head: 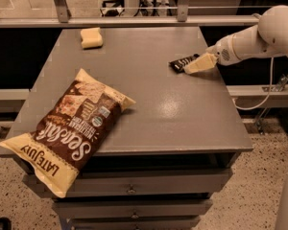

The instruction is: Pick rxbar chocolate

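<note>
The rxbar chocolate (180, 63) is a small flat black bar with white lettering, lying on the grey table (153, 109) near its right edge. My gripper (196, 66) comes in from the right on a white arm. Its pale fingers reach over the bar's right end and partly cover it. The bar still rests on the table.
A large brown-and-yellow chip bag (69, 128) lies at the front left, overhanging the table's front edge. A pale yellow sponge block (91, 37) sits at the back left. A cable hangs from the arm off the table's right side. Drawers are below the tabletop.
</note>
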